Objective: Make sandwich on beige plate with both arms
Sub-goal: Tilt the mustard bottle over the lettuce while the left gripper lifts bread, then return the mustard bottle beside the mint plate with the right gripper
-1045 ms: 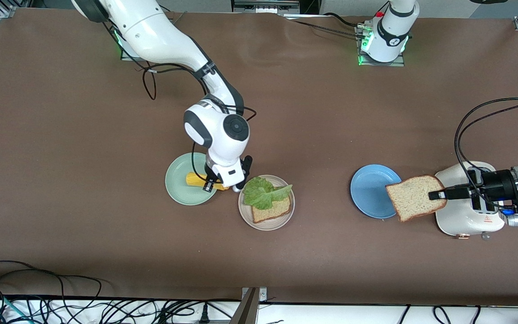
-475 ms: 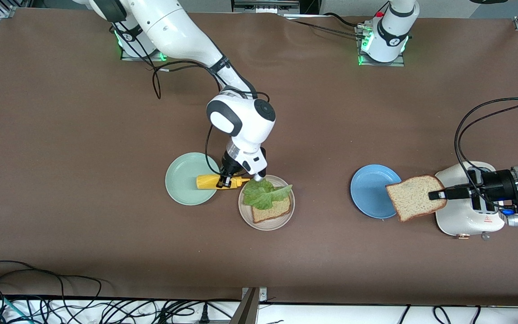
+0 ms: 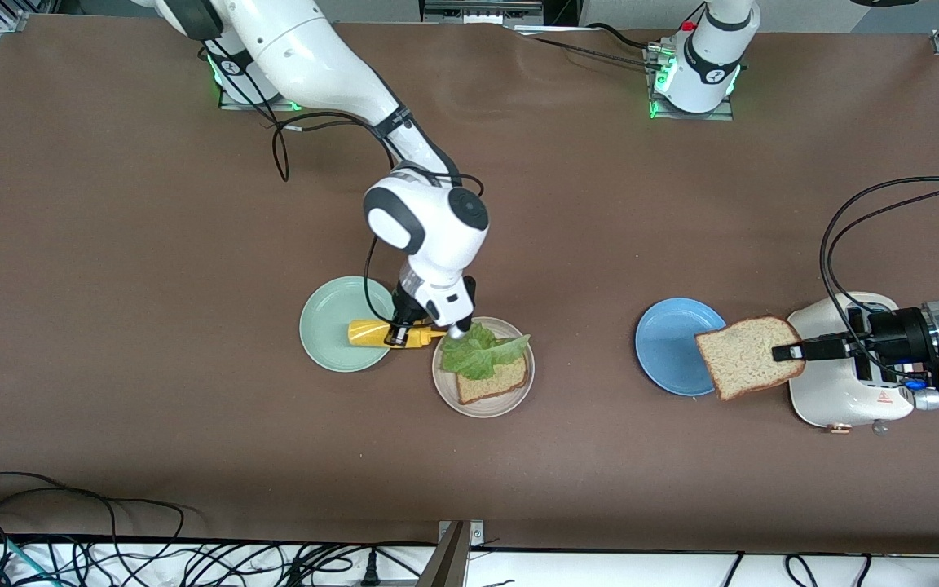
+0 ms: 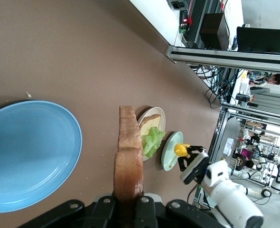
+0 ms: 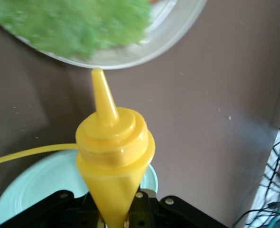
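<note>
My right gripper (image 3: 403, 333) has its jaws pinching a yellow squeeze bottle (image 3: 384, 333) held sideways, nozzle at the rim of the beige plate (image 3: 518, 397), where the bottom bread slice (image 3: 495, 381) lies under the lettuce leaf (image 3: 482, 350). My left gripper (image 3: 795, 352) has its jaws clamped on the top bread slice (image 3: 742, 357) by its edge, over the blue plate (image 3: 665, 342) beside the toaster (image 3: 832, 391). Risks: the nozzle may squirt short onto the desk (image 3: 192, 244) or snag the lettuce; the thinly held slice may droop or slip. The right wrist view shows the nozzle tip (image 5: 98, 76) just shy of the plate rim; the front view hides that. The left wrist view shows the slice edge-on. The mint-green plate (image 3: 323, 326) is beneath the bottle.
</note>
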Controlling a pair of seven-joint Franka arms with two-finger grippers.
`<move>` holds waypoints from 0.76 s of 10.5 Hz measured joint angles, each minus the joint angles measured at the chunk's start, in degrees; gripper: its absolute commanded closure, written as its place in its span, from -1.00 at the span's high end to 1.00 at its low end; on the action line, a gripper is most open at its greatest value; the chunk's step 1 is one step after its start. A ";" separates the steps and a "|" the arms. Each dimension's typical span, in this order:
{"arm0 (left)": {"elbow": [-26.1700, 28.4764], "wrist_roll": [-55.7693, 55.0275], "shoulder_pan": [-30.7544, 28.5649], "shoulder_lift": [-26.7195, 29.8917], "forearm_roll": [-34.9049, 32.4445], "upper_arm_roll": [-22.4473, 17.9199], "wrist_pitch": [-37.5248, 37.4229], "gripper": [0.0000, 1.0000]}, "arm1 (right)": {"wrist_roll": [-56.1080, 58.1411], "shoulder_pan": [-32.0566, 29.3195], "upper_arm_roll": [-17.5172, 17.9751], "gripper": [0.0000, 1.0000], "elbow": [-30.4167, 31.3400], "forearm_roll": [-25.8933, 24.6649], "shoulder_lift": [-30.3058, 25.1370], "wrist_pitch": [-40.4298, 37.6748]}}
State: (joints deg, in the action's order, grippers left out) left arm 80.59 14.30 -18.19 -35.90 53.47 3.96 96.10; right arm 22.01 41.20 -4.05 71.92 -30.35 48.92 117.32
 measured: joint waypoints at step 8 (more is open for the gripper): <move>-0.33 0.32 2.30 0.38 0.00 3.23 -0.53 -1.00 | 14.53 -11.67 -2.25 -1.00 15.01 31.42 -15.44 12.24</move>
State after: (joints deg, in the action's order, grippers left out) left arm 80.26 14.61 -15.89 -35.52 53.47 7.19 95.57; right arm 36.54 29.52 -6.30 86.93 1.07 33.48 129.57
